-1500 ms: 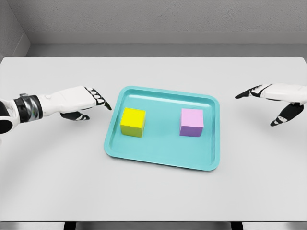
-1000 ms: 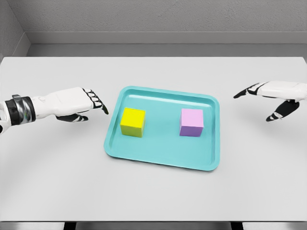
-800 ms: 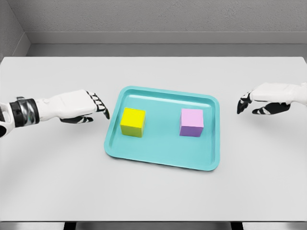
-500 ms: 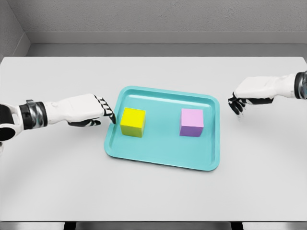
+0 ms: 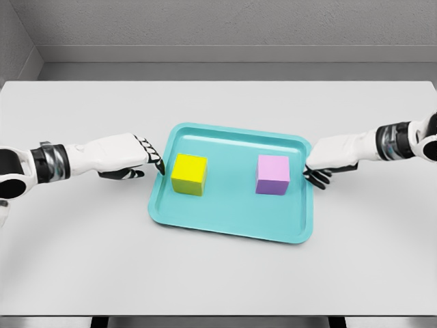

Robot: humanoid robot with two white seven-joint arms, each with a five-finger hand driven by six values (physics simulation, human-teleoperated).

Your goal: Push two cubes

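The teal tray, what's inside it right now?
The teal tray holds a yellow cube on its left side and a pink cube on its right, standing apart. The floor beneath each cube is covered.

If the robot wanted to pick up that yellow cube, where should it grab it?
Probably from above, fingers on two opposite flat side faces of the yellow cube. It sits upright in the teal tray, whose raised rim hinders a low sideways approach. The pink cube stands well apart, leaving room.

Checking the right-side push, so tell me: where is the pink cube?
In the head view, the pink cube sits in the right half of the teal tray, right of the yellow cube, near the right hand.
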